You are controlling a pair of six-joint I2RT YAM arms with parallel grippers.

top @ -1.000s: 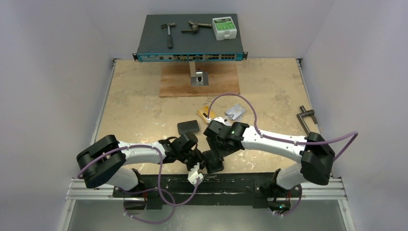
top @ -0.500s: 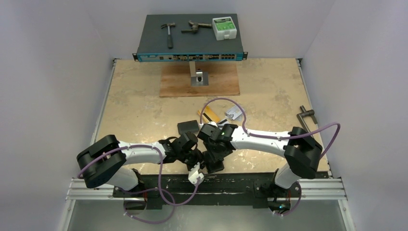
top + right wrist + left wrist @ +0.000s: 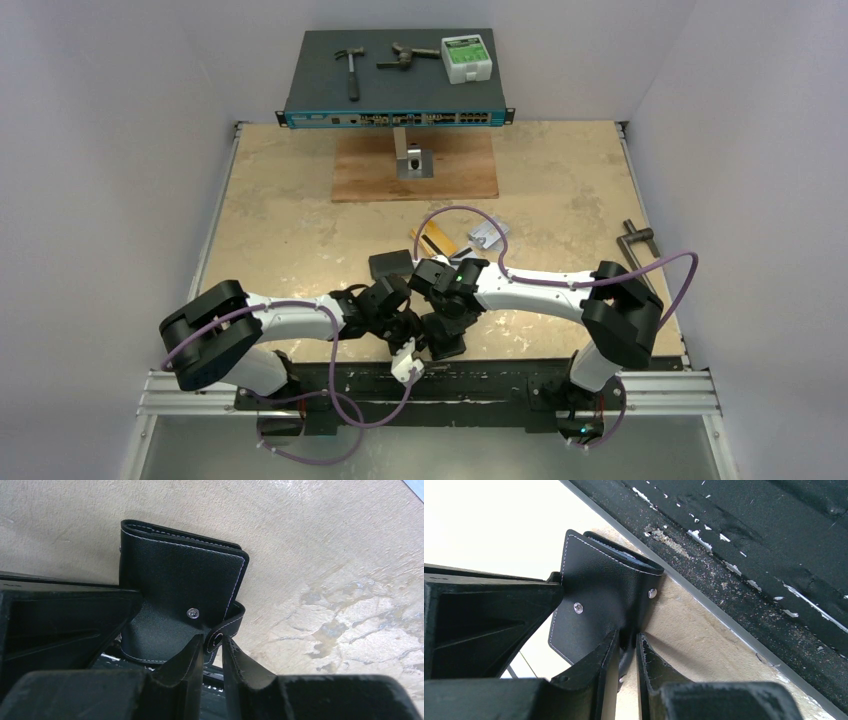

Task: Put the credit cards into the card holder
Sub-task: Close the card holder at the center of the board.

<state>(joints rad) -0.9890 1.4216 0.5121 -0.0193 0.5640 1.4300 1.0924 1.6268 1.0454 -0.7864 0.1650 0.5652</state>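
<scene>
Place: a robotics lab test cell, set up like a workshop bench.
Landmark: a rack-mount network switch (image 3: 395,118) at the far edge of a scuffed beige counter (image 3: 290,220).
On top of the switch: a hammer (image 3: 352,72), a clamp-like metal tool (image 3: 405,58) and a green-and-white box (image 3: 466,57).
Just in front of the switch: a wooden board (image 3: 455,172) with a small metal bracket (image 3: 409,162) on it.
Opposite the switch, at the near edge: two black-and-white robot arms, left (image 3: 290,318) and right (image 3: 540,288), on an aluminium rail (image 3: 180,395), with purple cables (image 3: 470,212) looping off them.
Around the switch and counter: plain white panels (image 3: 100,150) on three sides.
</scene>
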